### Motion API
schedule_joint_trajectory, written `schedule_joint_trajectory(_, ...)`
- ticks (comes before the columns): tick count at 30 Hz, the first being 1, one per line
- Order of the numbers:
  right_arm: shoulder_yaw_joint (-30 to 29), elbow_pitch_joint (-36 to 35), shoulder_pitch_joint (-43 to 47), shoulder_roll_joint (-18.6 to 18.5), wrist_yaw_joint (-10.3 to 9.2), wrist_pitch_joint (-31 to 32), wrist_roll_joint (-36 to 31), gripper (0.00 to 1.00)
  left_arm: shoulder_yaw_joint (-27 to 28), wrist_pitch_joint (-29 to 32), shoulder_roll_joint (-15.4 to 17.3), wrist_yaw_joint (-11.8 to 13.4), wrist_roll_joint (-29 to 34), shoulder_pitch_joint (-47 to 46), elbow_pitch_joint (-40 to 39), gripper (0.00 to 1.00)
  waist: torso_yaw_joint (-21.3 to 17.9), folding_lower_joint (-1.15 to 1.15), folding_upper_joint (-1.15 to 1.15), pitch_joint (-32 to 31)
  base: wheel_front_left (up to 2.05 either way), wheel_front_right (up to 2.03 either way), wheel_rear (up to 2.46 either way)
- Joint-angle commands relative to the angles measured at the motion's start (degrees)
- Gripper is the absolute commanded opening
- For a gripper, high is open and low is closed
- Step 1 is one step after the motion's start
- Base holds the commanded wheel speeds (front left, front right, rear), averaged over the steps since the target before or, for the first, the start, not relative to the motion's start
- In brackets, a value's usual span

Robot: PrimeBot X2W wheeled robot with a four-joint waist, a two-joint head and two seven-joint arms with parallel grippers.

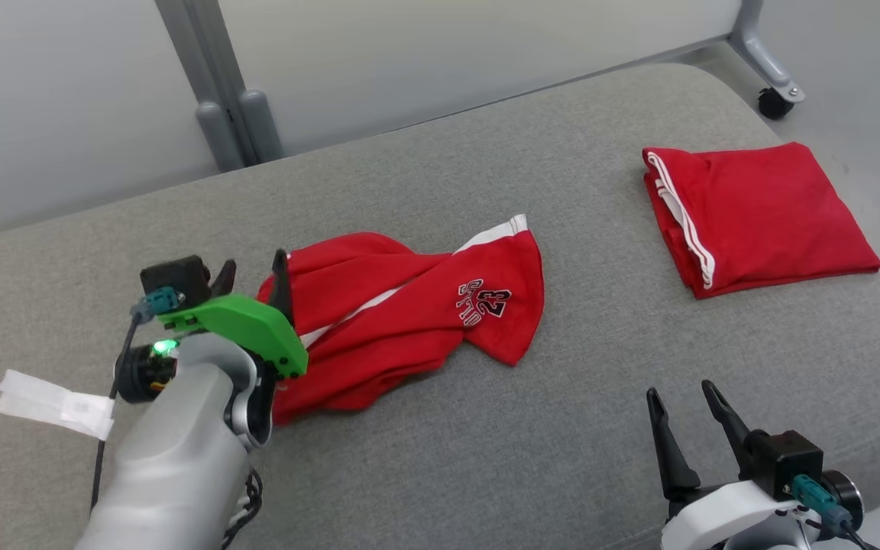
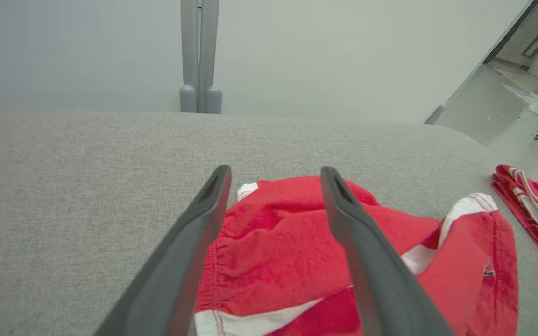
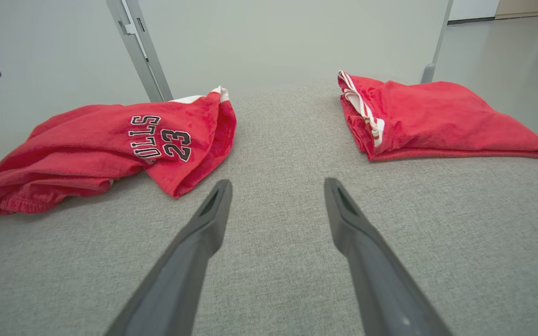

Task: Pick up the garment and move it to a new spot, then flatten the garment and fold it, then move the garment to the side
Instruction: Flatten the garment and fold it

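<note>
A crumpled pair of red shorts (image 1: 409,313) with white stripes and a "23" print lies in a heap on the grey cushion (image 1: 486,443). My left gripper (image 1: 253,276) is open over the heap's left end, at the elastic waistband (image 2: 273,252), which lies between its two fingers (image 2: 189,242). Whether the fingers touch the cloth I cannot tell. The shorts (image 3: 105,149) lie to the left in the right wrist view. My right gripper (image 1: 681,401) stands open and empty near the cushion's front edge, apart from the shorts.
A second red garment (image 1: 753,218), folded with white trim, lies at the cushion's right end (image 3: 432,121). A grey frame post (image 1: 226,107) and a caster (image 1: 776,99) stand behind the cushion. A white tag (image 1: 54,401) hangs from my left arm.
</note>
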Motion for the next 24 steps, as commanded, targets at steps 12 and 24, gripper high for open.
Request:
schedule_joint_trajectory(12, -2.5, -2.5, -0.7, -0.1, -0.1, -0.2, -1.8, 1.0, 18.3, -0.3, 1.3, -2.6, 24.1, 29.0, -40.4, 1.0, 7.5, 0.0, 0.0, -3.5, 0.0, 0.0, 0.0)
schedule_joint_trajectory(24, -3.2, 0.0, -3.7, -0.2, -0.1, -0.2, -3.2, 1.0, 30.4, -0.3, -2.4, -8.0, 35.9, 44.9, -49.4, 1.0, 12.8, 0.0, 0.0, -5.6, 0.0, 0.0, 0.0)
